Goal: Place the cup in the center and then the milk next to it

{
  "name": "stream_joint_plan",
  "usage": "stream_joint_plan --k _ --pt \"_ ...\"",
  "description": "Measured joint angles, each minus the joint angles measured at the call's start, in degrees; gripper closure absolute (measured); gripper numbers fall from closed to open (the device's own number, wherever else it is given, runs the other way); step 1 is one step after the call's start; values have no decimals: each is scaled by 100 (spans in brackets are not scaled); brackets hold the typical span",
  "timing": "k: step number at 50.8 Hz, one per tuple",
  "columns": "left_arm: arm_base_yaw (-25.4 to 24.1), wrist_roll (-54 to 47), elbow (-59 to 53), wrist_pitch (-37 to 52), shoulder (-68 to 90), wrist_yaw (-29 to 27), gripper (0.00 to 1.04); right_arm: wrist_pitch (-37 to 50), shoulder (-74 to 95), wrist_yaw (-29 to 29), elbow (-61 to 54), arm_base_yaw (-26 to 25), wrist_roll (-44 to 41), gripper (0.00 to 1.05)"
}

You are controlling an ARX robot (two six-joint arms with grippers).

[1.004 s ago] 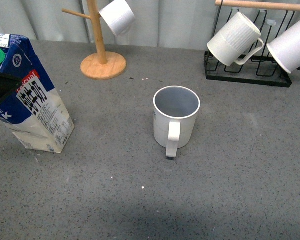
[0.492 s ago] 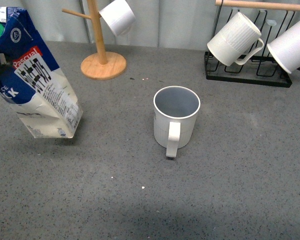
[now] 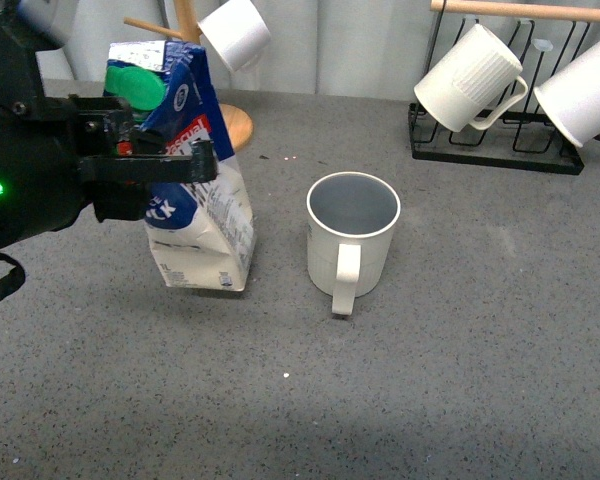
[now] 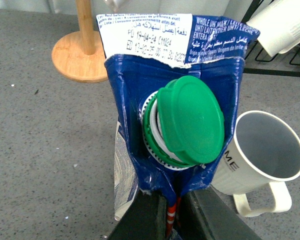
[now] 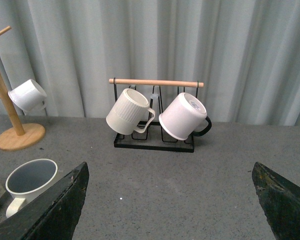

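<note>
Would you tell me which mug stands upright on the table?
The cup with the grey-blue inside; the other three hang on the wooden tree and wire rack.

The right tool (image 5: 170, 168) shows its dark fingers (image 5: 60, 207) spread wide above the grey speckled counter (image 5: 205, 190). Near one finger stands the cream-white ceramic cup with a grey-blue inside (image 5: 31, 181). Farther off, a black wire rack with a wooden bar (image 5: 155, 145) carries a ribbed cream mug (image 5: 129, 112) and a smooth white mug (image 5: 182, 116).
</note>
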State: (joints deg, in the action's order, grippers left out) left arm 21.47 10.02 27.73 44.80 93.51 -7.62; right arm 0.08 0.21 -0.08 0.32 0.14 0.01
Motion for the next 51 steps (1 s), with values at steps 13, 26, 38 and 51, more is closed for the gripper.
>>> stream_joint_plan --k 13,26,38,51 --pt "269 39 243 175 457 -186 100 0 0 0 0 0 0 9" --pt "378 107 396 44 601 -227 100 0 0 0 0 0 0 9" --pt "442 181 413 4 623 -343 70 0 0 0 0 0 0 9" --pt "479 319 411 -129 378 -271 27 0 0 0 0 0 0 9"
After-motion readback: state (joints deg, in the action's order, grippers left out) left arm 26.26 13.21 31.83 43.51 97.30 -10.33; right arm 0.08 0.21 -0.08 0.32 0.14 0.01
